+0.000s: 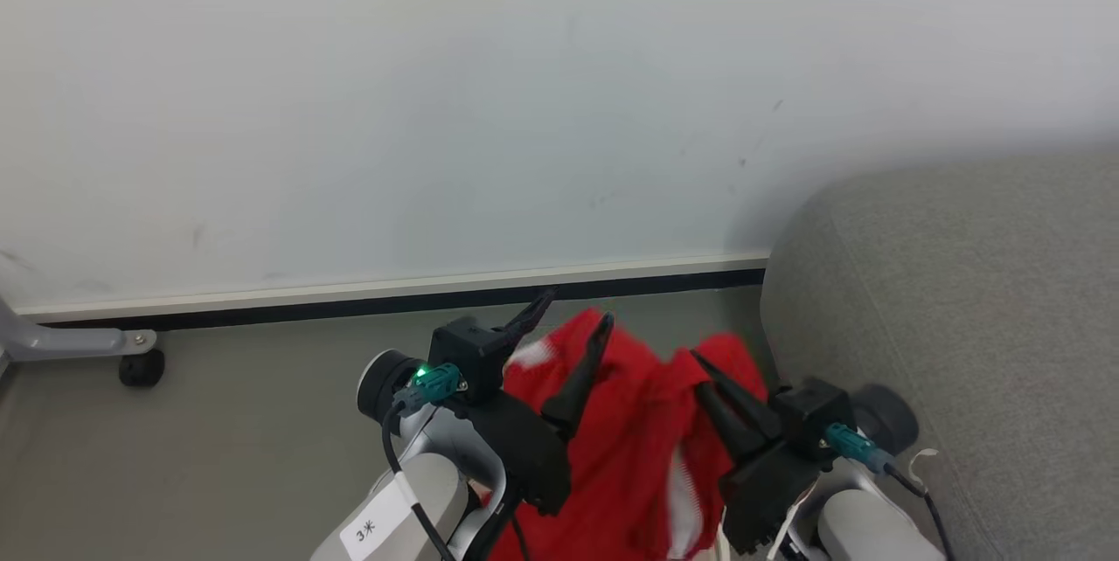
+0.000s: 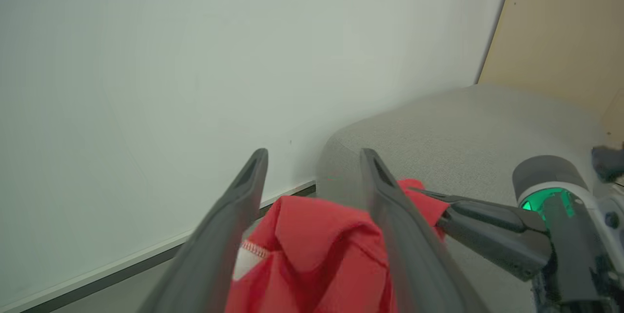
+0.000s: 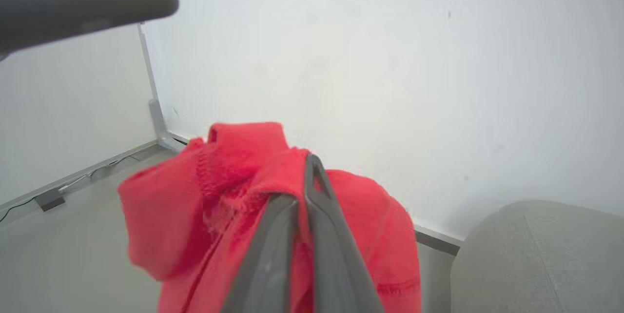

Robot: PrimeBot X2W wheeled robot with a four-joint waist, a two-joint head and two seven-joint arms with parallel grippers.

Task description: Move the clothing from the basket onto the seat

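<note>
Right gripper [image 1: 699, 369] was clamped on the soft bright red fabric clothing [image 1: 629, 439], apparently for carrying; left gripper [image 1: 577, 308], fingers spread, was not holding it, near the grey textured-fabric seat [image 1: 962, 299].

The grey floor [image 1: 245, 421] runs back to the dark skirting of a white wall. The grey sofa [image 1: 962, 325] stands on it at the right, and a black castor [image 1: 142, 366] rests at the left.
</note>
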